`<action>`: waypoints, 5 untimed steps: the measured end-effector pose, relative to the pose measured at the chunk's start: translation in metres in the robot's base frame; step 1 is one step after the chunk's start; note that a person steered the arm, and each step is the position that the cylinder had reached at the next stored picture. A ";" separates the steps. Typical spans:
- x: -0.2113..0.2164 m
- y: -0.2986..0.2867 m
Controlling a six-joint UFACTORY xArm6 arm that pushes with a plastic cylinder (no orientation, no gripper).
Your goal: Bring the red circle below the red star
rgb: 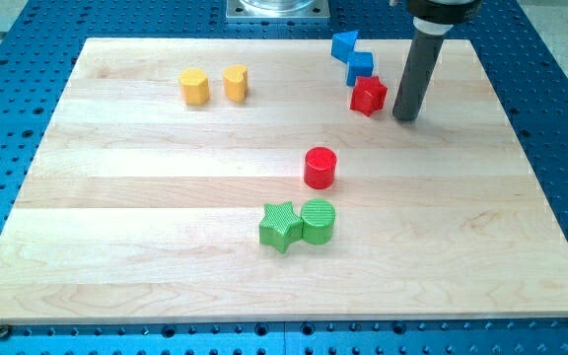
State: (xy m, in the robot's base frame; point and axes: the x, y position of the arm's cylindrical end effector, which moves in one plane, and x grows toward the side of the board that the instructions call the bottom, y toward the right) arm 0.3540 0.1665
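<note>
The red circle (pixel 319 168) stands near the middle of the wooden board (pixel 146 197). The red star (pixel 368 96) lies toward the view's top right, well above the red circle and a little to its right. My tip (pixel 406 117) rests on the board just to the right of the red star, with a small gap between them. The rod rises straight up out of the view's top.
Two blue blocks (pixel 344 45) (pixel 360 67) sit just above the red star, the lower one close to it. A yellow hexagon (pixel 194 87) and a yellow heart (pixel 235 83) lie at the top left. A green star (pixel 280 226) and a green circle (pixel 318 221) touch below the red circle.
</note>
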 end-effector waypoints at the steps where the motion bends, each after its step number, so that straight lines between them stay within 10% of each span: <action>1: -0.021 0.008; 3: -0.015 -0.036; 5: 0.121 -0.054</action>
State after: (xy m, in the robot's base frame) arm 0.4747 0.1122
